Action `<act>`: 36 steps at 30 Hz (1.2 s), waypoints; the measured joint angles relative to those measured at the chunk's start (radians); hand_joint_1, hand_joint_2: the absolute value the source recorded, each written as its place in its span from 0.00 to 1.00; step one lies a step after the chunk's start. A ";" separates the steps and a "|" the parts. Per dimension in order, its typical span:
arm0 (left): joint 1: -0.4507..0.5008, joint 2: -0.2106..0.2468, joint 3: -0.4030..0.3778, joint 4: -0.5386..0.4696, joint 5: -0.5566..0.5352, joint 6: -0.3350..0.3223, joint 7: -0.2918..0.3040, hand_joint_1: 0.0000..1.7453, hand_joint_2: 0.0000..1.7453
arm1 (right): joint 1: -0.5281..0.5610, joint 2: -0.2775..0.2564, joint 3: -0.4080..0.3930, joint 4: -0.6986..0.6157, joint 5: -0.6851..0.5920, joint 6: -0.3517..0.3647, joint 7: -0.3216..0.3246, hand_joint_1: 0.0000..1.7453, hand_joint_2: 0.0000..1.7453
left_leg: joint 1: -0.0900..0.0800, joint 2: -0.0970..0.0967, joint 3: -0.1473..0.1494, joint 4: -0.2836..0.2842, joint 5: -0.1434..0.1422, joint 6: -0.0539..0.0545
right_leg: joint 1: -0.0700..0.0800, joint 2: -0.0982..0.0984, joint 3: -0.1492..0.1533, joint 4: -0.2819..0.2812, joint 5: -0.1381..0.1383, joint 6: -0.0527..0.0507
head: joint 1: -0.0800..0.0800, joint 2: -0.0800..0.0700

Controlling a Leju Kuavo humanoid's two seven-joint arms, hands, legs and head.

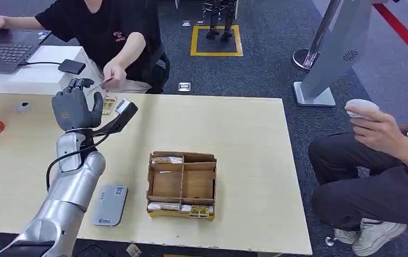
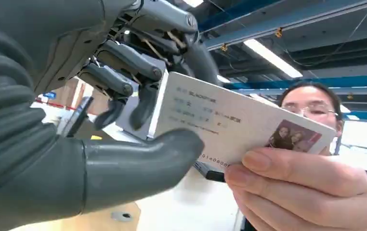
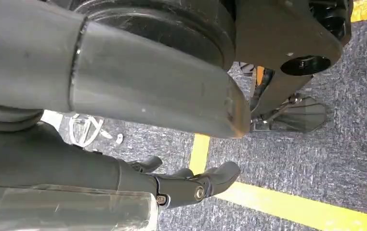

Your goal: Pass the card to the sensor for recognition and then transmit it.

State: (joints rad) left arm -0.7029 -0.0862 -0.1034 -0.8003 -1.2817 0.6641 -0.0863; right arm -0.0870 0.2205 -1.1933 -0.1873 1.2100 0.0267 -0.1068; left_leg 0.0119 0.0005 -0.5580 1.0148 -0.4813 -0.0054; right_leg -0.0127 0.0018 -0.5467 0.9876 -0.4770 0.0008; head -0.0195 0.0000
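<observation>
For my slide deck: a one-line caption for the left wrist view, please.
The left hand is open around a white card that a person's hand holds out.

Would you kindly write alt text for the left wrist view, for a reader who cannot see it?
The robot's left hand is open, with a white ID-style card between its grey thumb and darker fingers, while a person's hand holds the card near its small photo. The person's face shows behind the card, under ceiling strip lights.
</observation>
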 joint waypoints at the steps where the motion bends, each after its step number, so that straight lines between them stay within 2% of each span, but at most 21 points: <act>1: 0.006 -0.007 0.000 0.000 0.024 0.000 -0.021 0.00 1.00 | 0.000 0.000 0.000 0.000 -0.002 0.000 0.000 0.00 0.00 | 0.000 0.000 0.000 0.000 0.000 0.000 | 0.000 0.000 0.000 0.000 0.000 0.000 | 0.000 0.000; 4: 0.038 -0.036 0.006 -0.002 0.093 0.000 -0.084 0.00 1.00 | 0.000 0.000 0.000 0.000 -0.010 -0.002 -0.003 0.00 0.00 | 0.000 0.000 0.000 0.000 0.000 0.000 | 0.000 0.000 0.000 0.000 0.000 0.000 | 0.000 0.000; 7: 0.077 -0.073 0.008 -0.012 0.256 0.000 -0.182 0.00 1.00 | 0.002 0.000 -0.001 0.000 -0.026 -0.006 -0.006 0.00 0.00 | -0.001 0.000 0.000 0.000 0.000 0.000 | 0.000 0.000 0.000 0.000 0.000 0.000 | 0.000 0.000; 9: 0.105 -0.094 0.005 -0.030 0.408 0.000 -0.227 0.00 1.00 | 0.002 0.000 -0.002 0.001 -0.038 -0.014 -0.007 0.00 0.00 | -0.001 0.000 0.000 0.000 0.000 0.000 | 0.000 0.000 0.000 0.000 0.000 0.000 | 0.000 0.000; 11: 0.144 -0.105 -0.015 -0.067 0.584 -0.001 -0.241 0.00 1.00 | 0.004 0.000 -0.007 0.001 -0.048 -0.021 -0.012 0.00 0.00 | -0.001 0.001 0.000 0.000 0.000 0.000 | 0.000 0.001 -0.001 0.000 0.000 0.000 | 0.000 0.000; 12: 0.167 -0.105 -0.051 -0.107 0.692 -0.002 -0.242 0.00 1.00 | 0.007 0.000 -0.010 0.001 -0.055 -0.025 -0.014 0.00 0.00 | -0.001 0.000 0.000 0.000 0.000 0.000 | 0.000 0.001 -0.001 0.000 0.000 0.000 | 0.000 0.000; 13: 0.189 -0.104 -0.075 -0.137 0.739 -0.002 -0.241 0.00 0.00 | 0.010 0.000 -0.013 0.001 -0.060 -0.026 -0.015 0.00 0.00 | 0.000 -0.001 -0.001 0.000 0.000 0.000 | 0.000 -0.001 -0.001 0.000 0.000 0.000 | 0.000 0.000; 16: 0.242 -0.099 -0.151 -0.226 0.942 -0.045 -0.257 0.00 0.00 | 0.013 0.000 -0.020 0.001 -0.071 -0.033 -0.020 0.00 0.00 | 0.000 -0.001 -0.001 0.000 0.000 0.000 | 0.000 -0.001 -0.001 0.000 0.000 0.000 | 0.000 0.000; 20: 0.310 -0.083 -0.227 -0.360 1.276 -0.189 -0.265 0.00 0.00 | 0.021 0.000 -0.031 0.001 -0.081 -0.044 -0.024 0.00 0.00 | 0.000 -0.001 -0.002 0.000 0.000 0.000 | 0.000 -0.001 -0.001 0.000 0.000 0.000 | 0.000 0.000; 24: 0.377 -0.053 -0.291 -0.516 1.514 -0.302 -0.259 0.00 0.00 | 0.027 0.002 -0.036 0.000 -0.092 -0.048 -0.027 0.00 0.00 | 0.000 0.000 -0.002 0.000 0.000 0.000 | 0.000 -0.001 -0.001 0.000 0.000 0.000 | 0.000 0.000; 32: 0.510 -0.003 -0.402 -0.794 1.818 -0.552 -0.256 0.00 0.00 | 0.033 0.007 -0.051 -0.006 -0.108 -0.038 -0.034 0.00 0.00 | -0.001 0.000 -0.002 0.000 -0.001 0.001 | 0.000 -0.001 -0.002 -0.001 0.000 0.000 | 0.000 0.000; 36: 0.568 0.009 -0.432 -0.884 1.857 -0.586 -0.270 0.00 0.00 | 0.036 0.013 -0.059 -0.013 -0.124 -0.038 -0.035 0.00 0.00 | 0.000 0.000 -0.002 0.000 -0.001 0.001 | 0.000 -0.001 -0.002 -0.001 0.000 0.000 | 0.000 0.000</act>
State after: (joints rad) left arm -0.1352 -0.0771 -0.5352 -1.6841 0.5749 0.0786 -0.3567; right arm -0.0513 0.2338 -1.2527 -0.1999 1.0857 -0.0111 -0.1423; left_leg 0.0114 0.0002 -0.5602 1.0147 -0.4819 -0.0049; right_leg -0.0131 0.0010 -0.5485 0.9871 -0.4774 0.0012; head -0.0191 0.0000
